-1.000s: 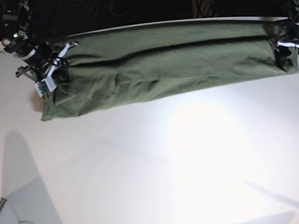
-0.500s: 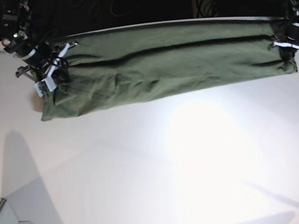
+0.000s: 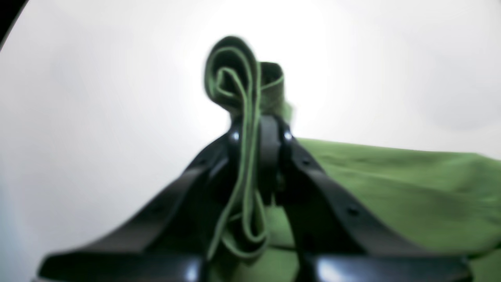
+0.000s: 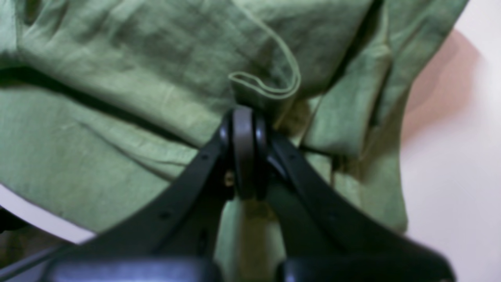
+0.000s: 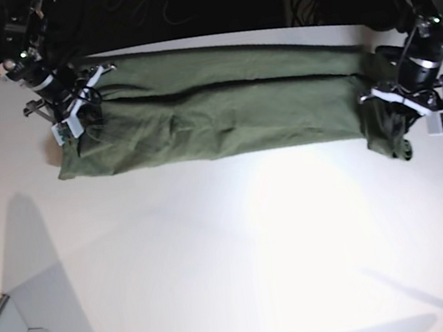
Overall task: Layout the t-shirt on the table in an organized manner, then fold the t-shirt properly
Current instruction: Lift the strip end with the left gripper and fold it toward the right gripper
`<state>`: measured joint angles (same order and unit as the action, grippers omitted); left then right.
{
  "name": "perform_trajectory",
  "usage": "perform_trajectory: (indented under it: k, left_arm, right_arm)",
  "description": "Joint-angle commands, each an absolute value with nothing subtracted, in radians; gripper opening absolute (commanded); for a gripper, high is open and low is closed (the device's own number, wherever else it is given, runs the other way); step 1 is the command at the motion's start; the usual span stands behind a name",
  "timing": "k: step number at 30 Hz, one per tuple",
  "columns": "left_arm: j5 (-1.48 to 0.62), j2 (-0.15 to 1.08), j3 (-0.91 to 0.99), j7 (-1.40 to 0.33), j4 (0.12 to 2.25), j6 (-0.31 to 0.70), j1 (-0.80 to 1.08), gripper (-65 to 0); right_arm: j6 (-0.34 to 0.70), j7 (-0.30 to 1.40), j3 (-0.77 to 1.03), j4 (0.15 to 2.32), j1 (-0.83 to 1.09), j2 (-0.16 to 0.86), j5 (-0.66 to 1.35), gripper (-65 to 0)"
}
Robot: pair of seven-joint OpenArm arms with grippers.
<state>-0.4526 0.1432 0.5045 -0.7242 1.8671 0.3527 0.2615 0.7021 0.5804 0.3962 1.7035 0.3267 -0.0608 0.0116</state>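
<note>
Base view shows the white desk carrying the olive t-shirt, a long band toward 12 o'clock. Left gripper pinches bunched layered fabric at its 3 o'clock end; right gripper, jaws closed, clamps a fold at 9 o'clock.

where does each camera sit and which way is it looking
Base: raised in front of the table, facing both arms; the folded t-shirt stretches between them.
Left wrist: behind the left gripper, looking along its black fingers at bunched shirt hem over white tabletop.
Right wrist: behind the right gripper, looking down onto wrinkled shirt.
Shared: all three show the t-shirt pinched.
</note>
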Motion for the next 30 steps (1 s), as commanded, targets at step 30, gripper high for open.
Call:
perform_trajectory:
  k: [30]
  left_arm:
    - [-0.173,-0.111,-0.028,-0.719,1.716,0.278,0.189,-64.8]
  right_arm:
    - [0.698,0.608,0.397,1.713,0.334,-0.058,-0.005,-65.0]
